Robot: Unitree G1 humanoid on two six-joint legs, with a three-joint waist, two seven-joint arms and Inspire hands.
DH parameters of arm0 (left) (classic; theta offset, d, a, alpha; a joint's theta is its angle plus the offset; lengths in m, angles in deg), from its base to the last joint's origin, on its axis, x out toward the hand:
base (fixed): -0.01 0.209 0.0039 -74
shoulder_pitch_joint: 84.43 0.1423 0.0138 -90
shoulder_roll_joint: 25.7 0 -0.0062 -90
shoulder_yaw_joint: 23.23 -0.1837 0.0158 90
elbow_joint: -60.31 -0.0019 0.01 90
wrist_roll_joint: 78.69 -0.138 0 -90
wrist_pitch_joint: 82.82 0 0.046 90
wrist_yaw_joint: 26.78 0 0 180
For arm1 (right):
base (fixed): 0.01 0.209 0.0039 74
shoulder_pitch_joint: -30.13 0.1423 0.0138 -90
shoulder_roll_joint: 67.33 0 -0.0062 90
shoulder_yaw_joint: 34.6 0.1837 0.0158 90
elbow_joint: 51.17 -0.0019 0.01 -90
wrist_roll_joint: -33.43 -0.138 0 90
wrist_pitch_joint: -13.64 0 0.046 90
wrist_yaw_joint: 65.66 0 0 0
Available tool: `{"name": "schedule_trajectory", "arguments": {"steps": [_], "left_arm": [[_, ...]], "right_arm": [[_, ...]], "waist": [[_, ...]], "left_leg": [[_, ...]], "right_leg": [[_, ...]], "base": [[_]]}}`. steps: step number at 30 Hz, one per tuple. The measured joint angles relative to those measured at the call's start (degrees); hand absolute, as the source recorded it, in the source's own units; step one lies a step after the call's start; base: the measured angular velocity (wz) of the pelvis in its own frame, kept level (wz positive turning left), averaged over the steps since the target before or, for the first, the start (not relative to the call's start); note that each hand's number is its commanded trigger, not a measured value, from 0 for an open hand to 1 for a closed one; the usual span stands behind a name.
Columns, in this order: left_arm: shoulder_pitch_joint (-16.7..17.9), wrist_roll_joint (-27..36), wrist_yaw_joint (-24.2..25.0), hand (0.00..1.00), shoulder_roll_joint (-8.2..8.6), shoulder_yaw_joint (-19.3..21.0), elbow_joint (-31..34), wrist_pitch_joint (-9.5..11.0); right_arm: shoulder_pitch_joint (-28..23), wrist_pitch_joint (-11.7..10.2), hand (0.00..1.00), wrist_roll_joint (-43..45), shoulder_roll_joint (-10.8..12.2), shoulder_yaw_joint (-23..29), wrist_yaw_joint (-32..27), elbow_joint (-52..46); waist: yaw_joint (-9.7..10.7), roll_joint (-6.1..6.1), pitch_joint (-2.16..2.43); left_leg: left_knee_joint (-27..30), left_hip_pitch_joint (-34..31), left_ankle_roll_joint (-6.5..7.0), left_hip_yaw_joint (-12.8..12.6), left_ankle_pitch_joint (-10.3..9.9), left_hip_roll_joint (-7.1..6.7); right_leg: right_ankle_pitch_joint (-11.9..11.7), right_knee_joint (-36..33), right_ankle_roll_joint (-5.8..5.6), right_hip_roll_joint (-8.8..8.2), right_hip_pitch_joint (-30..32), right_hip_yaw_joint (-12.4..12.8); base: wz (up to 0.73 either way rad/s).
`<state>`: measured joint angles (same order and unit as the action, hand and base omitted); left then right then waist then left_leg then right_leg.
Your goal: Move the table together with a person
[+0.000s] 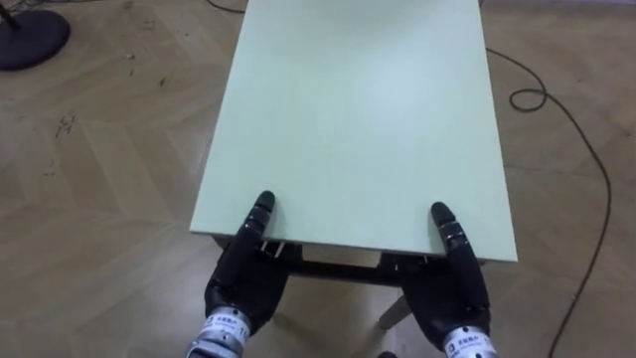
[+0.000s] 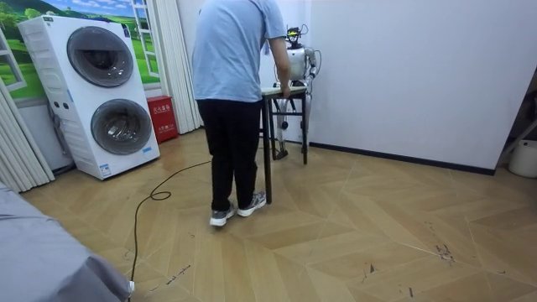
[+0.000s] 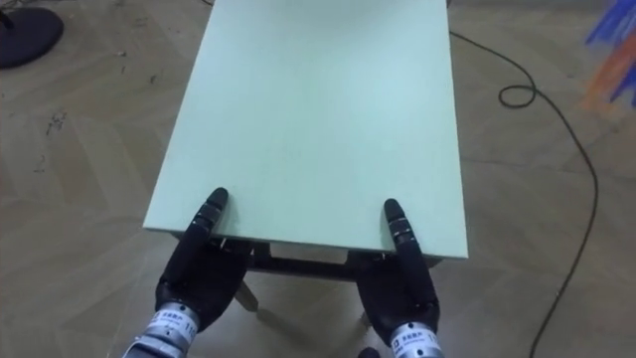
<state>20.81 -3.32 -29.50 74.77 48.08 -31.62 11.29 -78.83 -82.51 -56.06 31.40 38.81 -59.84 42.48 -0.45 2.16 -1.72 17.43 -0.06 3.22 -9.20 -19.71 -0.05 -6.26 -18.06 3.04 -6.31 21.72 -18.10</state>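
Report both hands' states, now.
Left hand: on the table edge; closed, holding it.
Right hand: same edge; closed, holding it.

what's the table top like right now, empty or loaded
Empty: the table top is bare pale green; just the left hand and right hand clamp its near edge, thumbs on top.

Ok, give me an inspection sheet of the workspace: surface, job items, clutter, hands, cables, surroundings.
Surface: table, pale green top, plain.
Job's things: the table; a person stands at its far end with a hand on its edge.
Clutter: nothing seen on the top.
Hands: left hand and right hand at the table's near edge, one by each corner.
Cables: dark cable loops on the floor right of the table.
Surroundings: wood floor, round dark base, stacked washing machines, white wall.
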Motion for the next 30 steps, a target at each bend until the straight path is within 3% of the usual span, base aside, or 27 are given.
{"name": "schedule_trajectory", "arguments": {"steps": [2,3,4,5,8,9,12,14,16,24,30], "left_arm": [[0.0,-0.04,-0.13,1.0,-0.12,-0.03,-0.01,-0.06],[0.03,-0.04,-0.34,1.0,-0.12,-0.05,-0.02,-0.13],[0.07,-0.04,-0.85,1.0,-0.09,-0.15,-0.09,-0.78],[0.1,-0.47,-0.96,1.0,-0.17,-0.4,-0.08,-1.44],[0.14,-1.05,-0.9,1.0,-0.21,-0.23,0.07,-1.4],[0.14,-1.17,-0.87,1.0,-0.26,-0.02,0.07,-1.4],[0.14,-1.79,-0.63,1.0,0.07,0.72,0.11,-1.19],[0.15,-1.86,-0.64,1.0,-0.12,0.69,0.12,-0.9],[0.16,-1.81,-0.64,1.0,-0.21,0.79,0.13,-0.8],[0.78,-1.2,-0.64,1.0,-0.95,0.96,1.45,-0.15],[1.66,-1.19,-0.27,1.0,-0.9,1.14,1.51,0.01]], "right_arm": [[-0.24,-0.05,1.0,-0.15,0.36,-0.22,-0.34,0.0],[-0.4,-0.08,1.0,-0.13,0.35,-0.21,-0.5,0.0],[-0.97,-0.25,1.0,-0.12,0.32,-0.12,-0.76,-0.03],[-1.93,-0.67,1.0,-0.23,0.32,0.04,-0.75,-0.25],[-1.86,-1.4,1.0,-0.54,0.32,-0.68,-0.71,-0.31],[-1.72,-1.67,1.0,-0.53,0.32,-1.17,-0.71,-0.31],[-1.06,-2.67,1.0,-0.54,0.33,-2.43,-0.73,-0.27],[-0.93,-2.85,1.0,-0.54,0.61,-2.74,-0.74,-0.18],[-0.46,-3.12,1.0,-0.52,0.49,-3.05,-0.74,0.01],[0.67,-3.62,1.0,-0.93,-0.15,-3.65,-0.74,-0.01],[0.67,-3.73,1.0,-0.73,-0.43,-4.06,-0.53,0.12]], "waist": [[0.8,-0.73,0.02],[1.17,-0.86,0.03],[2.25,-0.87,0.03],[2.83,-0.94,0.07],[1.5,-1.25,0.24],[1.34,-1.36,0.24],[-0.5,-1.32,0.3],[-1.55,-1.37,0.31],[-1.62,-1.42,0.31],[-1.8,-2.08,0.32],[-2.69,-2.14,0.34]], "left_leg": [[0.03,-1.03,1.09,-0.49,1.12,-0.72],[0.08,-1.1,1.24,-1.44,1.23,-0.73],[0.06,-0.71,1.21,-4.34,1.46,-0.14],[-0.68,-0.04,0.89,-6.44,1.96,0.34],[-1.83,0.45,0.35,-7.83,2.9,0.3],[-1.67,0.53,0.2,-7.84,2.96,0.22],[-2.16,0.42,-0.91,-7.72,3.68,0.57],[-2.58,0.48,-1.59,-7.86,4.09,1.7],[-2.78,0.28,-1.76,-7.84,4.18,2.37],[-2.83,-0.69,-2.0,-7.06,4.32,3.34],[-2.95,-0.25,-2.19,-4.18,4.44,3.58]], "right_leg": [[-2.56,1.47,-2.9,-0.54,-0.12,3.43],[-2.4,0.86,-3.33,-0.7,-0.12,4.18],[1.96,-4.81,-3.98,-2.02,-0.09,4.47],[8.27,-11.64,-4.08,-3.56,-1.07,4.42],[16.17,-16.05,-5.63,-4.1,-5.3,7.18],[16.58,-14.64,-5.86,-3.74,-5.95,7.58],[16.21,-7.51,-4.85,-0.87,-8.28,7.86],[14.54,-3.81,-3.91,1.04,-9.61,7.8],[13.88,-2.47,-3.63,1.76,-9.89,7.78],[13.16,0.0,-3.32,2.64,-10.14,7.17],[12.3,3.86,-3.38,3.66,-13.05,6.21]], "base": [[0.25],[0.42],[0.6],[0.62],[0.08],[-0.19],[-0.27],[-0.17],[-0.08],[0.0],[0.11]]}}
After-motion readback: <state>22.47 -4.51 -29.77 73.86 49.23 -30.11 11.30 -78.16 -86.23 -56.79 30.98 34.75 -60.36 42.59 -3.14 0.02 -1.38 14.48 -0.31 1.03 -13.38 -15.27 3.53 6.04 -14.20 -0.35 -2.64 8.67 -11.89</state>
